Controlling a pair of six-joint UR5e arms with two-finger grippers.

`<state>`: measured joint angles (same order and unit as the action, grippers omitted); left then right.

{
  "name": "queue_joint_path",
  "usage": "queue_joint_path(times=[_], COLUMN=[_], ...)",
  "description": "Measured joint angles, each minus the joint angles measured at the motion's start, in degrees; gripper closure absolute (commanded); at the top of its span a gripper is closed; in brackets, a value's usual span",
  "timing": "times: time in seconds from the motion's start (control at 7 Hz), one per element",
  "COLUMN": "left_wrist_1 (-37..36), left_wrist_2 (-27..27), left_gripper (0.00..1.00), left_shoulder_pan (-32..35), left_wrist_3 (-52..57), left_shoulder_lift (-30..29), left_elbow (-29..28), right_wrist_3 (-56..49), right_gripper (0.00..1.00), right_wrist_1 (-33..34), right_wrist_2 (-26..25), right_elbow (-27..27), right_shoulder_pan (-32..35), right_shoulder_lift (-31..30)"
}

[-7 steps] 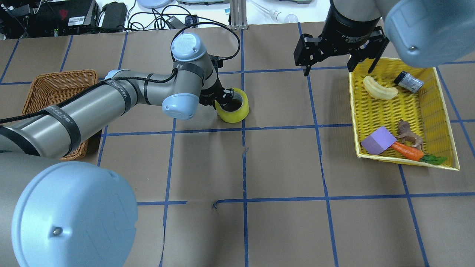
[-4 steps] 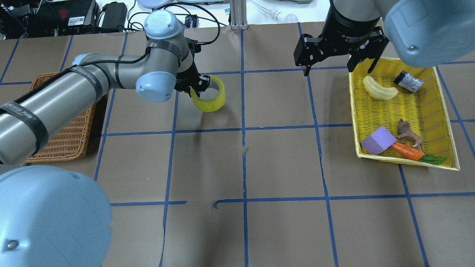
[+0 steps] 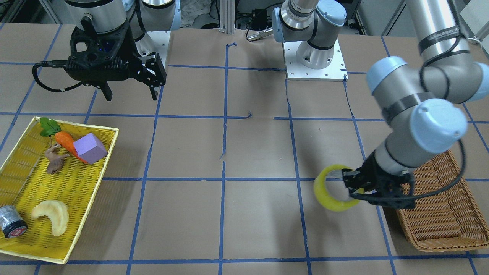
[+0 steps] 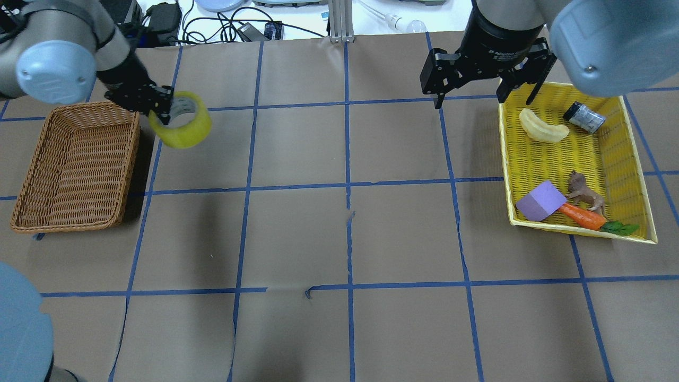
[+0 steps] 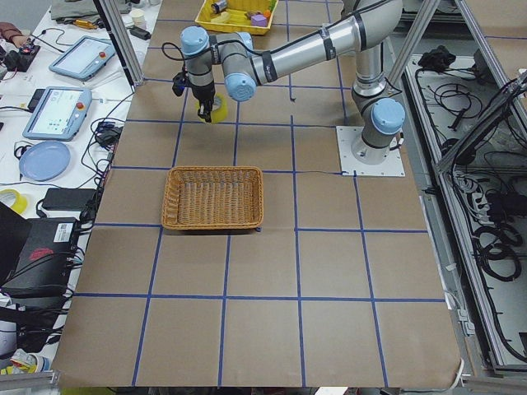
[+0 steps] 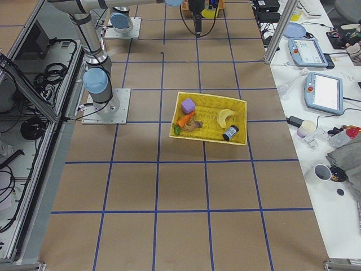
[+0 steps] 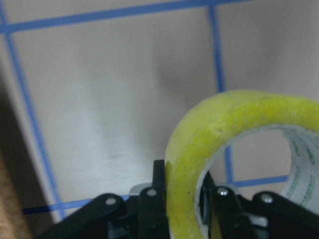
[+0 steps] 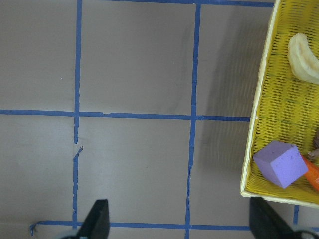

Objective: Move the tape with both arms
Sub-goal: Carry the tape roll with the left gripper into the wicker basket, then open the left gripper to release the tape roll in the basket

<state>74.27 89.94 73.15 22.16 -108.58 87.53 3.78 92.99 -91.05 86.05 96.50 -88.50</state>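
Note:
The yellow-green tape roll (image 4: 183,130) hangs in the air beside the wicker basket's (image 4: 32,175) far right corner. My left gripper (image 4: 163,110) is shut on the roll's wall, one finger inside the core. It shows in the front view (image 3: 353,187) with the tape (image 3: 326,194), and in the left wrist view the tape (image 7: 219,129) fills the lower right. In the left side view the tape (image 5: 206,105) is small beyond the basket. My right gripper (image 4: 482,95) is open and empty, high by the yellow tray's (image 4: 506,159) far left corner; the front view also shows it (image 3: 130,91).
The yellow tray holds a banana (image 4: 541,127), a small dark cylinder (image 4: 583,116), a purple block (image 4: 540,200), a carrot (image 4: 583,216) and a toy animal (image 4: 582,192). Brown paper with blue tape lines covers the table. Cables and devices lie along the far edge.
My left arm has swung left with the tape, from near the table's centre line to beside the wicker basket, lifting it. The right arm has not moved.

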Motion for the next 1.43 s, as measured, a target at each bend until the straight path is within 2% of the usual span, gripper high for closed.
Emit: queue_joint_path(times=[0.29,0.43,0.71,1.0,1.14,1.29,1.43], left_wrist_1=[1.7,0.5,-5.7,-18.9,-25.0,-28.2,-30.2], left_wrist_2=[1.3,1.5,1.5,0.8,0.1,-0.9,-1.3], left_gripper=[1.0,1.0,1.0,0.97,0.41,0.06,0.0], left_shoulder_pan=[-12.4,-16.5,-19.4,-19.6,-19.6,-19.6,-19.6], left_wrist_3=[10.7,15.5,19.9,20.1,20.1,20.1,20.1], left_shoulder_lift=[1.8,1.5,-0.1,-3.3,-4.7,-5.6,-6.1], left_elbow=[0.4,0.5,2.2,8.7,12.0,13.5,13.9], right_wrist_3=[0.0,0.0,0.0,-0.1,-0.1,-0.1,-0.1], right_gripper=[0.0,0.0,0.0,0.0,0.0,0.0,0.0], right_wrist_1=[0.0,0.0,0.0,0.0,0.0,-0.1,-0.1], right_wrist_2=[0.0,0.0,0.0,0.0,0.1,0.1,0.1], right_elbow=[0.0,0.0,0.0,0.0,0.0,0.0,0.0], right_shoulder_pan=[0.0,0.0,0.0,0.1,0.1,0.0,0.0], right_shoulder_lift=[0.1,0.1,0.0,0.1,0.1,0.1,0.1])
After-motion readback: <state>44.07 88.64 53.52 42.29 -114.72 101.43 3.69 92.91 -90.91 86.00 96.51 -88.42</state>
